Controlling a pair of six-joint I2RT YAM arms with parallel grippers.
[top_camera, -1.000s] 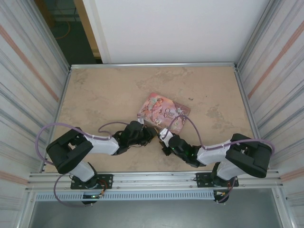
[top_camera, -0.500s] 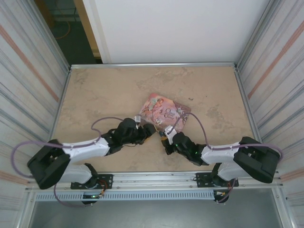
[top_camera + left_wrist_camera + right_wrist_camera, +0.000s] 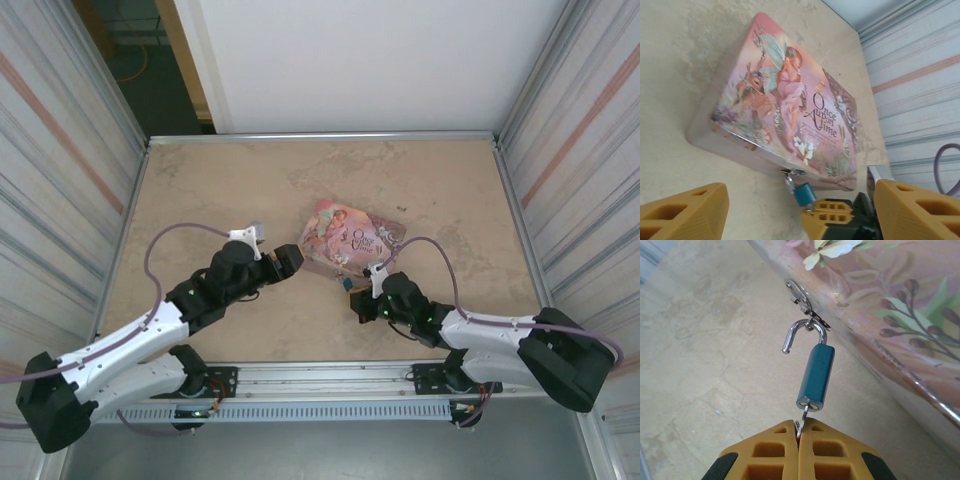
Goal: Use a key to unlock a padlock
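While the left gripper (image 3: 285,262) hangs spread wide and empty beside the pink tin (image 3: 900,315), the right gripper (image 3: 800,432) pinches the key (image 3: 801,423) seated in the blue padlock (image 3: 816,375), its shackle (image 3: 792,335) unlatched and hooked on the tin's hasp (image 3: 801,297).

free: table (image 3: 220,190) bare far and left of pink tin (image 3: 345,238) | blocked: tin's near edge, padlock (image 3: 815,377) hanging there, right gripper (image 3: 799,434) pinching key (image 3: 802,420) right against it | left gripper (image 3: 288,262) crowds tin's left corner | bounds: side walls (image 3: 70,200)
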